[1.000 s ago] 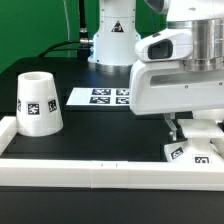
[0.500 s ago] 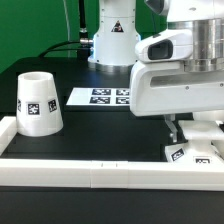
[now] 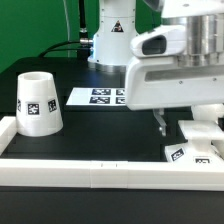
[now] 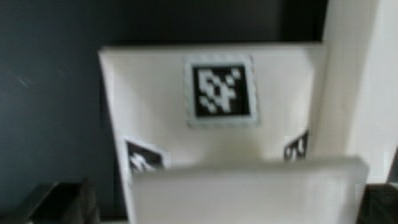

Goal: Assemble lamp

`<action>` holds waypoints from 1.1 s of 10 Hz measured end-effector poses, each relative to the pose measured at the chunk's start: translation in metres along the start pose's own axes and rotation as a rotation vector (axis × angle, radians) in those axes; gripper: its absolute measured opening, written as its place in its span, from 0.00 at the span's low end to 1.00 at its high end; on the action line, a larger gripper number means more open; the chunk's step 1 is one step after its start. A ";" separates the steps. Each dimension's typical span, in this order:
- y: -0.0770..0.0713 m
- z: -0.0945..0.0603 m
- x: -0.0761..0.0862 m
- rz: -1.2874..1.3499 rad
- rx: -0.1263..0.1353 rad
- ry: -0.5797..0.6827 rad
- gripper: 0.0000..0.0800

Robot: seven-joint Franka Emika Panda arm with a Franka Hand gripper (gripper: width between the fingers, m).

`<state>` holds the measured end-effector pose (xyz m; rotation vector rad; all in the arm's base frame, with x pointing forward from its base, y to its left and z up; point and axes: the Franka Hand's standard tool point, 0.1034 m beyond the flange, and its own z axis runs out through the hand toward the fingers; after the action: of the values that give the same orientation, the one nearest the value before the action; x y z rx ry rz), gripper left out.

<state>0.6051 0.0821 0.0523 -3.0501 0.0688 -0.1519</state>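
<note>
The tapered white shade (image 3: 38, 102) stands mouth up at the exterior view's left, apart from the other parts. The flat square base (image 3: 188, 155) lies at the right by the front rail; in the wrist view it shows its tagged sides (image 4: 219, 60). A white rounded part, seemingly the bulb (image 3: 203, 109), stands just behind the base. My gripper (image 3: 182, 126) hangs over the base, and one grey finger (image 3: 160, 122) shows left of the bulb. In the wrist view the jaws stand wide apart on either side of the base.
The marker board (image 3: 95, 97) lies flat at mid-table behind the gripper. A white rail (image 3: 90, 172) edges the table's front and left. The arm's white pedestal (image 3: 112, 40) stands at the back.
The hand has shifted toward the exterior view's left and slightly up. The visible finger now stands farther left of the bulb. The shade and base have not moved.
</note>
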 end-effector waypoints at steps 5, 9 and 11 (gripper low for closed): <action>-0.022 -0.031 -0.078 0.019 0.003 -0.043 0.87; -0.035 -0.034 -0.090 0.006 0.005 -0.056 0.87; -0.036 -0.034 -0.091 0.003 0.005 -0.058 0.87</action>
<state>0.5127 0.1197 0.0803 -3.0471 0.0698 -0.0640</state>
